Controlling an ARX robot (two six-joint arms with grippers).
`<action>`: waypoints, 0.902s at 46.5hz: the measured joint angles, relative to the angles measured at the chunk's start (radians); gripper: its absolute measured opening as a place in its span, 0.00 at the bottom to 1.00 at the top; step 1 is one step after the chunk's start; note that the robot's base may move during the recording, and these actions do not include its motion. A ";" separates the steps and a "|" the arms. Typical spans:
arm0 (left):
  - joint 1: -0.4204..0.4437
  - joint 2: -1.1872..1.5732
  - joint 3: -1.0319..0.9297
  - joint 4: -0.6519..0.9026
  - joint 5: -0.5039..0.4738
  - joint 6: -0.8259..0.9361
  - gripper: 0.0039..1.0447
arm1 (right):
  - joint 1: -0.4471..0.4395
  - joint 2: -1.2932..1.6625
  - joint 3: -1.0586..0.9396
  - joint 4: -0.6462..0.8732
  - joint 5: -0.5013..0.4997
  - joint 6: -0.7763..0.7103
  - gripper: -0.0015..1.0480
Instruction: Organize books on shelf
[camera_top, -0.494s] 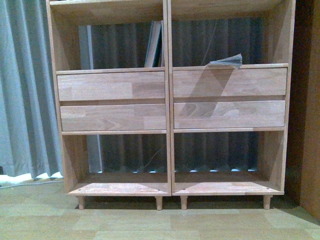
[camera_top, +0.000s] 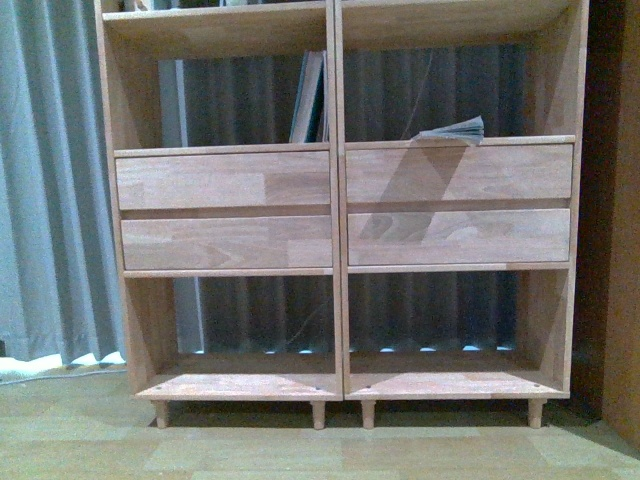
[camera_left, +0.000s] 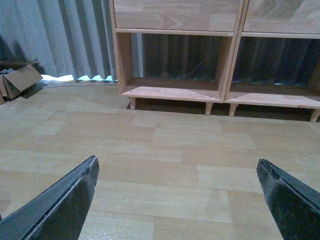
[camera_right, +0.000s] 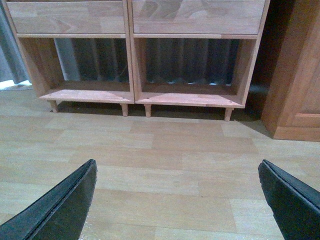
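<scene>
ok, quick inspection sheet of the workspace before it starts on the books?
Surface: light plank floor; shelf upright on short legs, four drawers shut.
Job's things: upright books against the centre divider, left compartment above the drawers; floppy book lying flat at the front edge, right compartment above the drawers.
Clutter: cardboard box on floor by the curtain.
Hands: left hand and right hand open, empty, over the floor.
Cables: what looks like a thin wire behind the lower left compartment.
Surroundings: grey curtain left and behind; dark wood cabinet right.

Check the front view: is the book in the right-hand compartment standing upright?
No, that book lies flat, not on end.
</scene>
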 joint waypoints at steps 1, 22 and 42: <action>0.000 0.000 0.000 0.000 0.000 0.000 0.93 | 0.000 0.000 0.000 0.000 0.000 0.000 0.93; 0.000 0.000 0.000 0.000 0.000 0.000 0.93 | 0.000 0.000 0.000 0.000 0.000 0.000 0.93; 0.000 0.000 0.000 0.000 0.000 0.000 0.93 | 0.000 0.000 0.000 0.000 0.000 0.000 0.93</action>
